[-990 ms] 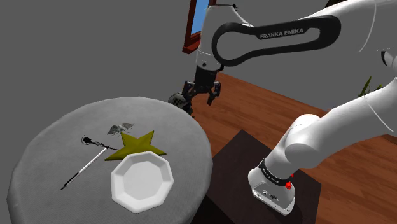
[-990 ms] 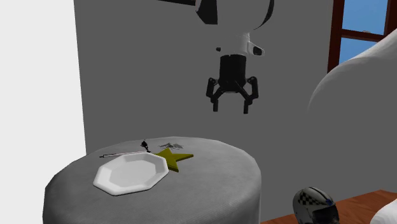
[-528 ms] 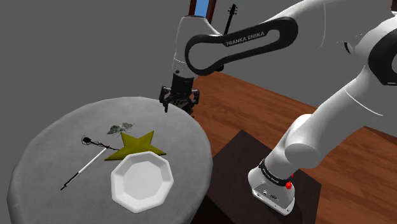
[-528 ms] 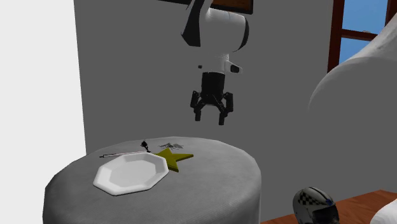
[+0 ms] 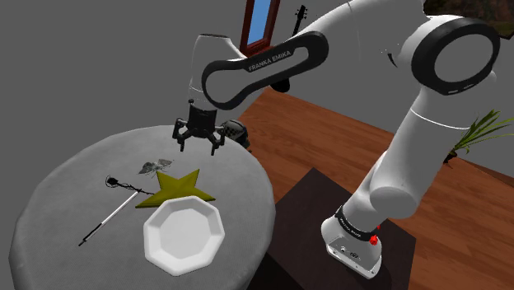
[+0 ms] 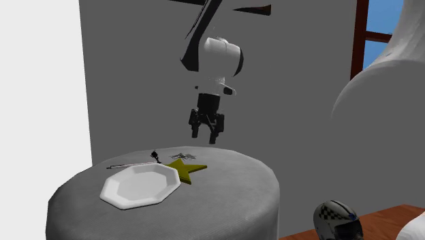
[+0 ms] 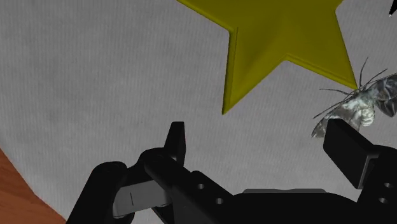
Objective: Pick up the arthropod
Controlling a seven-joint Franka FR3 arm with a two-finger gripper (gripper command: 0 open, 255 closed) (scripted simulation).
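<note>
The arthropod is a small grey moth [image 5: 155, 166] lying flat on the round grey table [image 5: 66, 189], touching the far tip of a yellow star [image 5: 175, 189]. It also lies behind the star [image 6: 184, 168] as the moth [image 6: 182, 156] in the second exterior view. My black gripper [image 5: 198, 142] hangs open above the table's far side, up and to the shoulder view's right of the moth, with nothing in it. In the wrist view the moth [image 7: 359, 105] lies just past one fingertip [image 7: 350, 149], and the gripper [image 7: 264, 146] stands apart over bare table beside the star [image 7: 286, 44].
A white octagonal plate [image 5: 183, 235] lies near the table's front edge. A thin black-and-white wand [image 5: 107, 216] lies to the shoulder view's left of the star. A helmet [image 6: 337, 219] sits on the wooden floor [image 5: 346, 148] past the table.
The arm has swung towards the shoulder view's left and come lower, from beyond the table's edge to above its far side near the moth. The fingers stay open.
</note>
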